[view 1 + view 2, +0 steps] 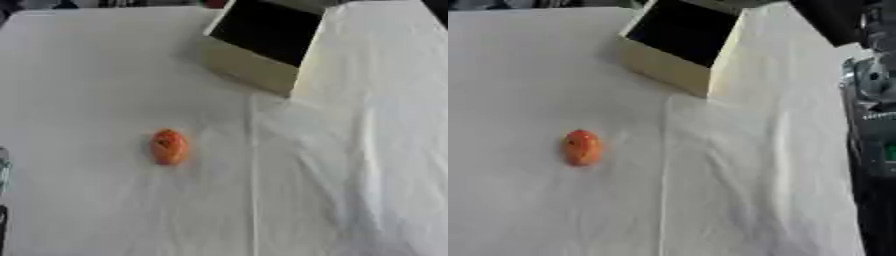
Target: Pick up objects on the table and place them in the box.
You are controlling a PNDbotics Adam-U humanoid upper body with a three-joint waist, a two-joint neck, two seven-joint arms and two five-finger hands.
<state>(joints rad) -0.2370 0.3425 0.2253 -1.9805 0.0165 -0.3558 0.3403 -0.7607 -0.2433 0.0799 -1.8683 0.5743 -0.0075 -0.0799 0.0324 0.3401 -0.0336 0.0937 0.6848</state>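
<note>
Centrally, left of middle, small orange-red oval object [169, 146] lay on white tablecloth [96, 75]; cream open box [677, 55] at upper centre. Right arm [872, 100] at right edge, hand's state indiscernible.

A white cloth [105, 75] covers the whole table, lying smooth on the left. A long crease [253, 190] runs down it near the middle toward the near edge, and softer wrinkles [350, 165] spread across its right side. Dark, blurred shapes [87, 4] sit beyond the far edge, too unclear to identify.
</note>
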